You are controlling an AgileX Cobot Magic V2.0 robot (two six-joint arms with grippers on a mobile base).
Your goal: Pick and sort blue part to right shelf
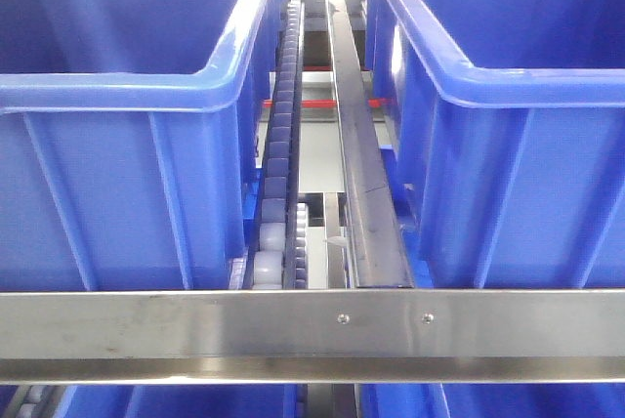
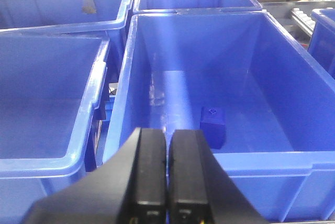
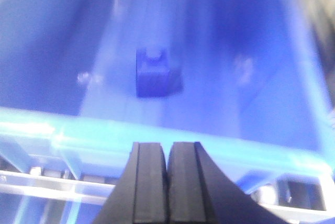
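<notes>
Though the right wrist view is blurred, a blue part shows on the floor of a tub. Another blue block lies in the left wrist's tub. Both the left gripper and the right gripper have fingers clenched, empty. Tub bottoms are cut off behind the shelf's steel bar.

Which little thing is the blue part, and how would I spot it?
Find the big blue tub right ahead of the left hand, which is closed. On its floor sits the blue part, a small dark block. The neighbouring tubs show nothing inside.
</notes>
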